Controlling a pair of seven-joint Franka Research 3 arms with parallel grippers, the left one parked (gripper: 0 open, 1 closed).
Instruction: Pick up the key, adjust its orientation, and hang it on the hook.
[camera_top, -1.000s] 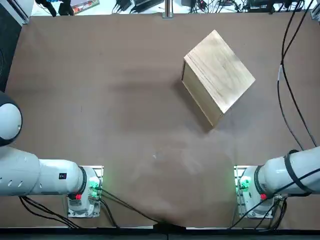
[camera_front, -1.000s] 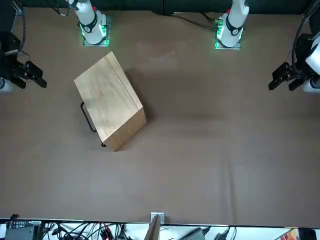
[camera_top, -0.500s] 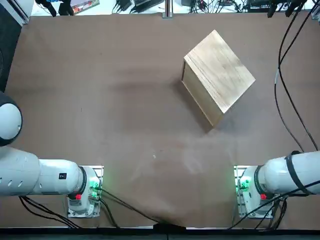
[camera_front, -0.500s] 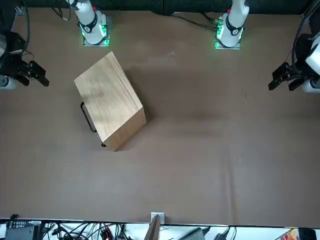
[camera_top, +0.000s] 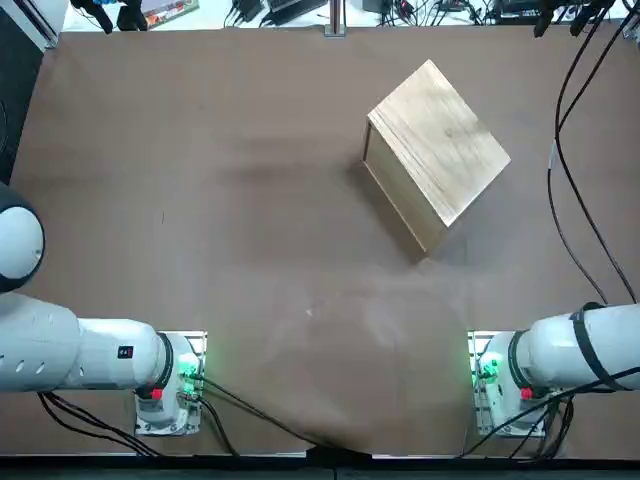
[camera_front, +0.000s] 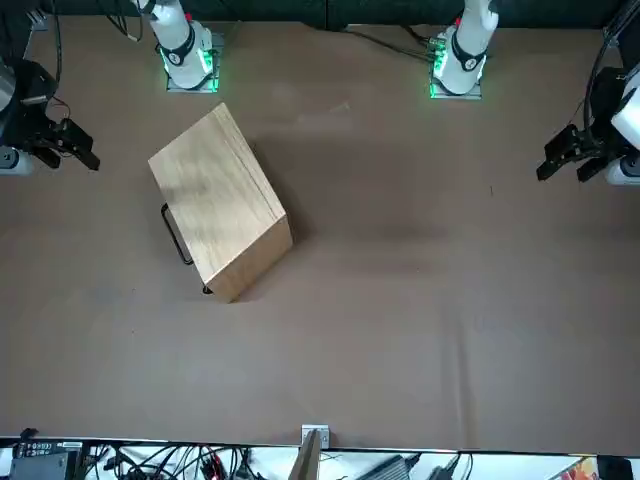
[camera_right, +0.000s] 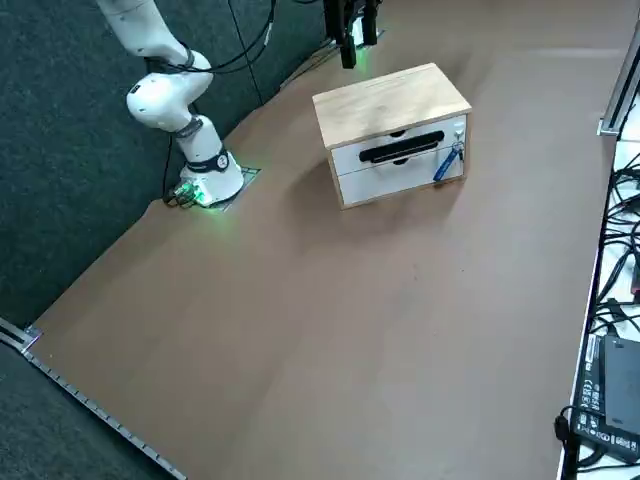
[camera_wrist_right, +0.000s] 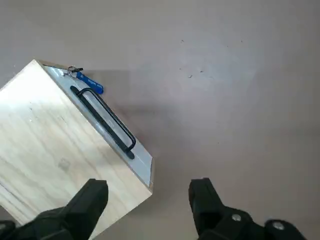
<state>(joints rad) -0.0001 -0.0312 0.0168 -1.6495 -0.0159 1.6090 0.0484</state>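
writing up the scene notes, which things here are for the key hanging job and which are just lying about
For the job:
- blue-headed key, hanging at the box front
- hook, at the key's upper end
- wooden box, which carries them
- right end effector, open, above the table

Just lying about:
- black cables
- dark device at the table's edge

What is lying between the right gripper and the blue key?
In the right wrist view, the wooden box and its black handle lie between the open right gripper, over the table, and the key.
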